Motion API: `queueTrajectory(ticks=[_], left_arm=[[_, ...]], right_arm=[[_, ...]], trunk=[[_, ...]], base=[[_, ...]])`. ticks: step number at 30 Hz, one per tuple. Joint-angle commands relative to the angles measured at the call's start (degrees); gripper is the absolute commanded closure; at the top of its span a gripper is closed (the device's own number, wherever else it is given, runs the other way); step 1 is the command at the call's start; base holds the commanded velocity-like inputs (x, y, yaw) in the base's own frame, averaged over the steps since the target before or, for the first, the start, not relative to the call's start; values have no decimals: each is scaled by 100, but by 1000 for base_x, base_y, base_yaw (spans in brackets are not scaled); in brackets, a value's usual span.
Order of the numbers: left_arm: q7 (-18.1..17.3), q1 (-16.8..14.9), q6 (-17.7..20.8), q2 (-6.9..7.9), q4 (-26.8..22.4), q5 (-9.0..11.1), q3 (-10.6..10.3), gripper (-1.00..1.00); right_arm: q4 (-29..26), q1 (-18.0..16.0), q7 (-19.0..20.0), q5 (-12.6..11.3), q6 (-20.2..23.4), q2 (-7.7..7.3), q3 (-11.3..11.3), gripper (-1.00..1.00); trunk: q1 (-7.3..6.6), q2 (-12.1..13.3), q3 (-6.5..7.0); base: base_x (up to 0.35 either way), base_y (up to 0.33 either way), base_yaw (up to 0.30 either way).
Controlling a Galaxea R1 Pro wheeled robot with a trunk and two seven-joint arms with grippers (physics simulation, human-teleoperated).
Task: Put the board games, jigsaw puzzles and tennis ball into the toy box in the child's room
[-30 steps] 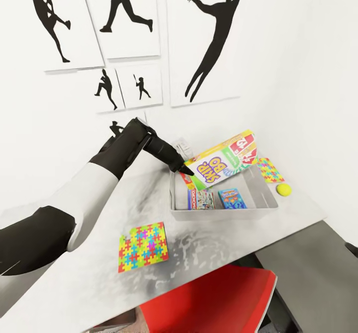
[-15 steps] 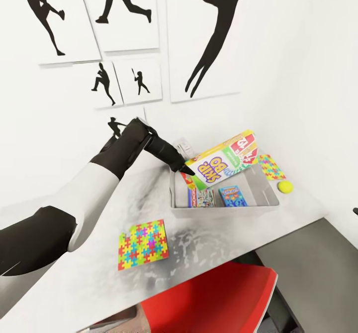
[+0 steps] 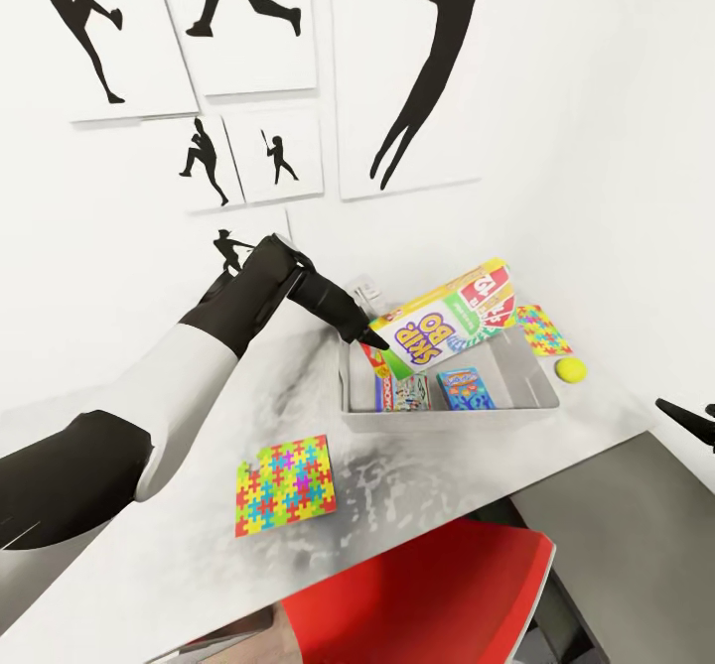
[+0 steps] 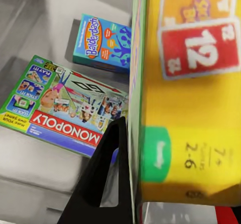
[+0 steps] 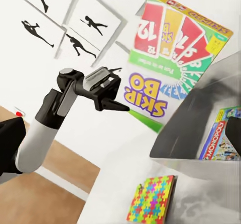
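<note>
My left gripper [image 3: 373,338] is shut on the lower corner of the SKIP-BO board game [image 3: 447,320], holding it tilted over the grey toy box [image 3: 447,412] on the table [image 3: 179,535]. In the left wrist view one dark finger [image 4: 103,171] presses the box's edge [image 4: 191,88]. Two other board games lie inside the toy box: Monopoly [image 3: 401,393] and a blue Balderdash box [image 3: 465,391]. One jigsaw puzzle [image 3: 286,472] lies near the table's front, another [image 3: 542,331] behind the toy box. The tennis ball [image 3: 570,369] rests to the right of the toy box. My right gripper [image 3: 687,420] hangs open off the table's right end.
A red chair [image 3: 427,590] stands tucked under the table's front edge. Black silhouette prints [image 3: 417,68] hang on the white wall right behind the table. A lower dark grey surface [image 3: 616,515] sits beyond the table's right end.
The right gripper's tips have come into the head view at the right edge. The head view has shifted a little. The left gripper still holds the SKIP-BO box over the toy box.
</note>
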Motion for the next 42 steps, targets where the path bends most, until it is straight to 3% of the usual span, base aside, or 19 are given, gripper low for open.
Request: queueTrajectory(ticks=[1,6,10,15,17,20,23,27,42], left_arm=[[-55,-8,54,2,-4,-42,5,100],[-121,-42,53,4,-4,-35,4,100],[-411,-232,67,2,147,-33,9,100],[-603,-617,25,-19,798,-5,14,100],[-618,-704,-3,-55,957,-4,13,100],[-629,-794,-43,-143,1094,-26,13,100],[-626,-818,-59,-198,1210,-34,13,100],[-600,-826,-140,-274,1439,-48,13,100],[-353,-830,-356,-318,1579,-53,13,100]], right_arm=[[4,-8,-23,-3,35,3,5,-100],[2,-9,-48,22,48,6,12,-100],[0,15,-48,16,74,7,17,-100],[-16,47,-5,7,60,18,20,-100],[-18,60,11,7,51,53,16,-100],[-6,78,38,36,45,253,-6,-100],[-5,74,51,56,37,412,-18,-100],[-26,63,64,63,12,499,-21,-100],[-45,106,349,67,-55,536,-26,-100]], trunk=[[3,-10,-10],[3,-10,-10],[3,-10,-10],[3,-10,-10],[3,-10,-10],[3,-10,-10],[3,-10,-11],[3,-10,-21],[3,-10,-149]], base=[[0,0,0],[0,0,0],[0,0,0],[0,0,0],[0,0,0],[0,0,0],[0,0,0],[0,0,0],[0,0,0]])
